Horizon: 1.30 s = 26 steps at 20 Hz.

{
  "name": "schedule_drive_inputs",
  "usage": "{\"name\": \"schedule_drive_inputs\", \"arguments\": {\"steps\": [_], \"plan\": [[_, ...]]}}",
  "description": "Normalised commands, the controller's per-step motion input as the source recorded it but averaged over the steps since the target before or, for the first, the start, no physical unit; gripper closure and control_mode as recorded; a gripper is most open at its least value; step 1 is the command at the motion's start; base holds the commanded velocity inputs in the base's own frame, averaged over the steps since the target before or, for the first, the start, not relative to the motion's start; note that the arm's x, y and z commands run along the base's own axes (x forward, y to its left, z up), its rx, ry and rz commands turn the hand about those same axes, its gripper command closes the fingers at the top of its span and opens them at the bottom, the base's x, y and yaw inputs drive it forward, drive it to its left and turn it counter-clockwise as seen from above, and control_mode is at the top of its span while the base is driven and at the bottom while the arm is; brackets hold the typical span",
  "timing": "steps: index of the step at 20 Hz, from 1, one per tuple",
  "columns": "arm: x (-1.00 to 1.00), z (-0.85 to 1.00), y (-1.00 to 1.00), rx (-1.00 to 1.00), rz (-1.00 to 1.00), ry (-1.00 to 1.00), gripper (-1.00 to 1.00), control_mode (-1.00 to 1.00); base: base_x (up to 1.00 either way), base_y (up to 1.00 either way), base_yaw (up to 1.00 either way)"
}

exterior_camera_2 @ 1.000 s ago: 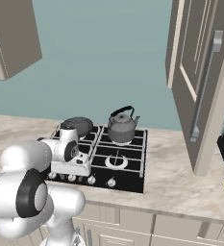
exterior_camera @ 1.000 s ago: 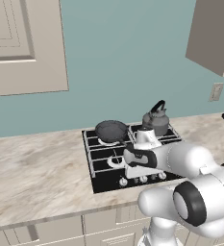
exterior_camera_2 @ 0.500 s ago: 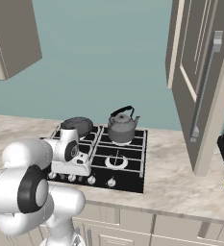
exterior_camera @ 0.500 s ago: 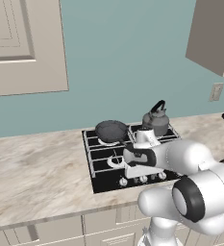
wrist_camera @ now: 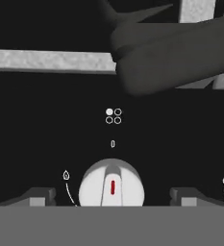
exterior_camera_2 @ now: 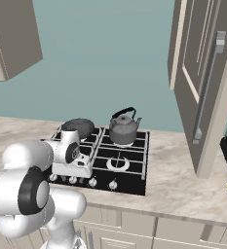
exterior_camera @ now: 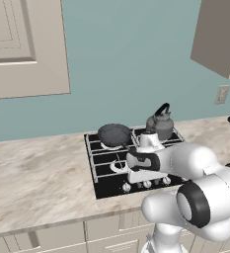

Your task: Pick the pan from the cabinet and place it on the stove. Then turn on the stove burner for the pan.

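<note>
Now, risk: the gripper (wrist_camera: 111, 199) stands open astride a knob (wrist_camera: 112, 187) at the bottom of the hand view; closing off-centre could slip off it.
Wrong knob: the marking above shows the upper-left burner.
Pan (exterior_camera: 115, 134): on the stove (exterior_camera: 104, 185), centre frame, looks empty.
Kettle (exterior_camera_2: 122, 128): beside it, contents hidden.
Cabinet (exterior_camera_2: 202, 82): door ajar, right edge.
</note>
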Motion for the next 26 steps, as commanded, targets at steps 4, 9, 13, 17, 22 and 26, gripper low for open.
{"name": "schedule_drive_inputs", "arguments": {"steps": [4,9,13,17,22,26], "plan": [[-0.12,-0.21,0.0,0.0,0.0,-0.04,1.0,-1.0,0.0,0.0,0.0],[-0.3,-0.12,0.0,0.0,0.0,-0.05,1.0,-1.0,0.0,0.0,0.0],[-0.29,-0.16,0.0,0.01,0.0,-0.14,1.0,-1.0,0.0,0.0,0.0],[-0.18,-0.2,0.0,0.0,0.0,-0.14,1.0,-1.0,0.0,0.0,0.0],[-0.09,-0.29,0.0,0.0,0.07,-0.13,1.0,-1.0,0.0,0.0,0.0],[-0.13,-0.29,0.0,0.0,0.13,-0.12,1.0,-1.0,0.0,0.0,0.0]]}}
